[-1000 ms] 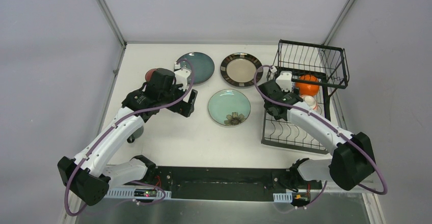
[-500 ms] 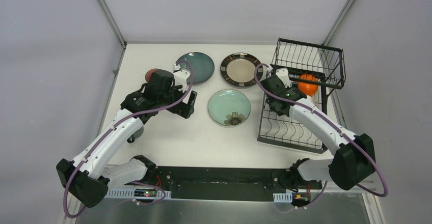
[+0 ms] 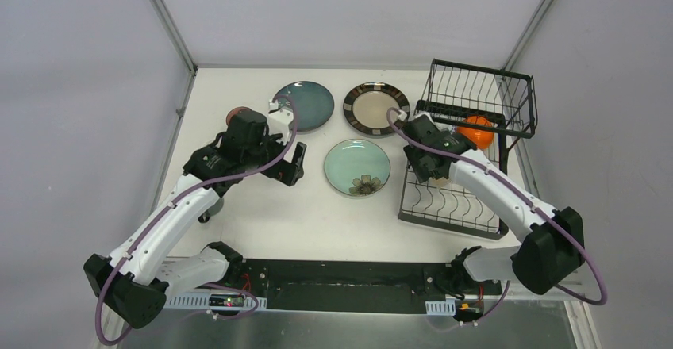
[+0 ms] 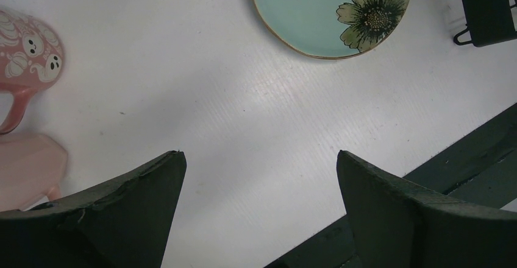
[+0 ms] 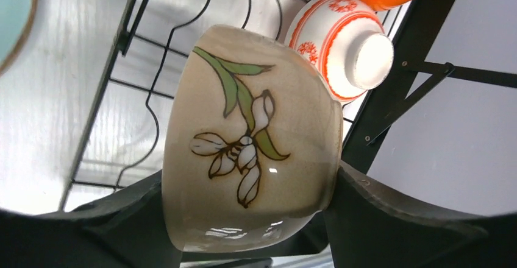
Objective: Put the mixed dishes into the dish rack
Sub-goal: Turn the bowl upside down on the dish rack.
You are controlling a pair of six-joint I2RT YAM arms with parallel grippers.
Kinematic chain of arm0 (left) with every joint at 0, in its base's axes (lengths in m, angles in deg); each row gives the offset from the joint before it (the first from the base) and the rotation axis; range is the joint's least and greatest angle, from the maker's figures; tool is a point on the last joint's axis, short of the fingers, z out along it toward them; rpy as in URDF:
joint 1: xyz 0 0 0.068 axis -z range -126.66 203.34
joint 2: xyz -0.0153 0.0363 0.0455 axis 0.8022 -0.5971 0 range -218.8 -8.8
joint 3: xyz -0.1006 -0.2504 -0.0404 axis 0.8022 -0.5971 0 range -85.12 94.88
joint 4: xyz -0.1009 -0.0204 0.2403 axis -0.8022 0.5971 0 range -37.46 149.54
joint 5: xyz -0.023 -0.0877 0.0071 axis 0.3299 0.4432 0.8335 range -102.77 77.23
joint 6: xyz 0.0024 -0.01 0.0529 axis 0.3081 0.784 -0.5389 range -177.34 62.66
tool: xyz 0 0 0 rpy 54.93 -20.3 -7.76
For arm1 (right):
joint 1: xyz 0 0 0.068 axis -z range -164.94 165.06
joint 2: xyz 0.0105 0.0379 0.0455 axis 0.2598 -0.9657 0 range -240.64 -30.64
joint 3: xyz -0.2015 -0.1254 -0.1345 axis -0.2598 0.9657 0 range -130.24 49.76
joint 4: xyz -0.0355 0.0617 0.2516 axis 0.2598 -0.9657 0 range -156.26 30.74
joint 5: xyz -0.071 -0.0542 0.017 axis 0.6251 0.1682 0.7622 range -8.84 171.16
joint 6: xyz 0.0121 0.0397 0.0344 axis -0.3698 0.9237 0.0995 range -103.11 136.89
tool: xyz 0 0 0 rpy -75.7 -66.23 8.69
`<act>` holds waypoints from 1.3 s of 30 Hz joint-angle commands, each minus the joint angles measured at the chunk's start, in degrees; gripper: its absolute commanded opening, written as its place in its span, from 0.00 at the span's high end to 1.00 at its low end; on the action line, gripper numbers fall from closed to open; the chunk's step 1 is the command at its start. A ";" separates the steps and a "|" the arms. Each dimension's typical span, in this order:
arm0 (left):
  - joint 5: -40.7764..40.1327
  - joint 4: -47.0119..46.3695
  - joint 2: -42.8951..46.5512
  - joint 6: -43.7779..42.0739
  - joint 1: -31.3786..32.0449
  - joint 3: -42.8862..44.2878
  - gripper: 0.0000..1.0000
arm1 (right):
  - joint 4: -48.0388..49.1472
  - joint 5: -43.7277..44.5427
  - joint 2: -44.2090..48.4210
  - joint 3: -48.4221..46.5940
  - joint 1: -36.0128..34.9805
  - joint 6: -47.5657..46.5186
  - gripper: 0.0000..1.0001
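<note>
My right gripper [image 5: 250,176] is shut on a beige bowl [image 5: 250,128] painted with a white flower, held over the slotted tray of the black dish rack [image 3: 452,206]. Just beyond it a red-patterned white bowl [image 5: 341,42] lies upside down in the rack, with an orange bowl [image 3: 478,129] behind. From above, the right gripper [image 3: 432,170] hides the beige bowl. The left gripper [image 4: 260,153] hangs open over bare table, left of the mint flower plate [image 3: 357,166]. A teal plate [image 3: 305,105] and a dark-rimmed beige plate [image 3: 374,109] lie further back.
Two pink cups [image 4: 24,55] sit at the left of the left wrist view, and one of them [image 3: 236,115] peeks out behind the left arm. The rack's raised basket [image 3: 476,91] stands at the back right. The black mounting plate [image 3: 349,274] runs along the near edge.
The right arm has carried the beige bowl leftward over the rack's tray, and the rack has shifted slightly left. The left arm has drifted slightly down and left, still open.
</note>
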 commanded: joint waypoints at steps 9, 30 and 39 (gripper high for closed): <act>1.65 -2.77 2.56 0.83 -0.13 -0.60 0.01 | -5.62 -2.15 0.22 4.31 -0.87 -18.99 0.47; -0.61 -2.79 3.44 0.84 -0.16 -0.87 0.01 | 9.46 8.26 -4.40 9.04 -0.89 -23.59 0.42; -0.41 -3.04 2.91 0.97 -0.16 -0.96 0.01 | 6.39 1.69 -5.41 9.23 -2.11 -20.85 0.15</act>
